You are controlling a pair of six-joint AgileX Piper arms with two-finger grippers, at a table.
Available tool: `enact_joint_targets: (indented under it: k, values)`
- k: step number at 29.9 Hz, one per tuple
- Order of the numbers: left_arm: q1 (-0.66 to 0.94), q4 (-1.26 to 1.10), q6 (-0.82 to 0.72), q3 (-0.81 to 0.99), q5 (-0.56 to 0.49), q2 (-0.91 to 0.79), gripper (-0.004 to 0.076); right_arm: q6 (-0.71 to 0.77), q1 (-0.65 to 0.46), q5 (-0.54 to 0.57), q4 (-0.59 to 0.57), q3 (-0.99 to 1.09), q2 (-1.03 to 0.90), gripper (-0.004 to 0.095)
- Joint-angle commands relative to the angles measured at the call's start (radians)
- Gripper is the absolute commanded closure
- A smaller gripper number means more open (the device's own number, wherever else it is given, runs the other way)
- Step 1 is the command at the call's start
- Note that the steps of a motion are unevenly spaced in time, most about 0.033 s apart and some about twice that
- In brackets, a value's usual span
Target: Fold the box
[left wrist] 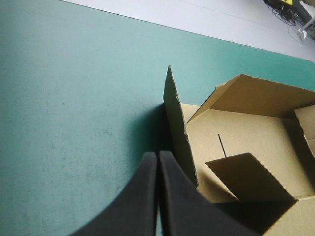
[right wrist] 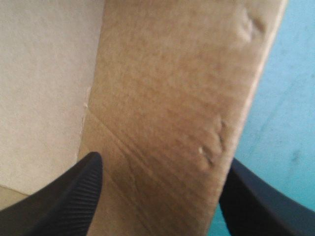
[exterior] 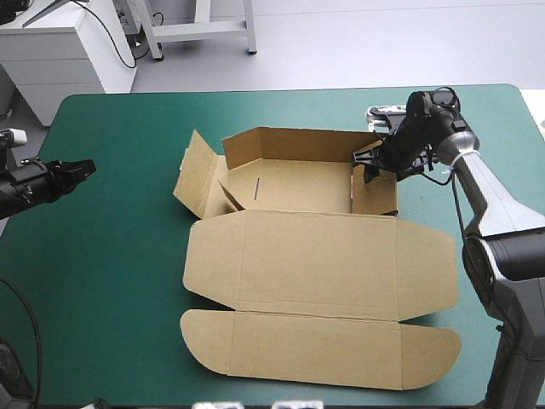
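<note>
The right gripper, spread, straddles a side wall of the box; the left gripper, pressed together, hangs well apart.

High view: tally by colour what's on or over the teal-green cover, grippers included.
Brown: 1, the box, walls partly raised, lid flat.
Black: 2, the left gripper, jaws shut, clear of the box; the right gripper, jaws open astride the box's right wall.
Total: 3.

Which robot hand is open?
The right gripper, at the box: its fingers stand apart around a brown wall. The left gripper is shut, not touching the box.
</note>
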Motion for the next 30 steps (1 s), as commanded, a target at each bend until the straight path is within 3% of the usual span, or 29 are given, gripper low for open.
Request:
enact_joint_targets:
  k: [1, 4, 26, 29, 30]
  values:
    - [0.002, -0.076, -0.005, -0.026, 0.009, -0.038, 0.0732, 0.021, -0.001, -0.026, 0.009, -0.082, -0.054, 0.0164]
    - [0.002, -0.063, -0.003, -0.026, 0.009, -0.038, 0.0732, 0.028, -0.001, 0.045, 0.013, -0.146, -0.054, 0.0165]
    - [0.002, -0.016, -0.001, -0.026, 0.009, -0.038, 0.0732, 0.088, -0.001, 0.033, 0.076, 0.165, -0.153, 0.0171]
    - [0.002, -0.016, 0.001, -0.026, 0.007, -0.038, 0.0733, 0.117, -0.001, 0.034, 0.065, 0.179, -0.141, 0.0258]
    - [0.002, -0.016, 0.001, -0.026, 0.007, -0.038, 0.0732, 0.134, -0.001, 0.034, 0.065, 0.187, -0.139, 0.0331]
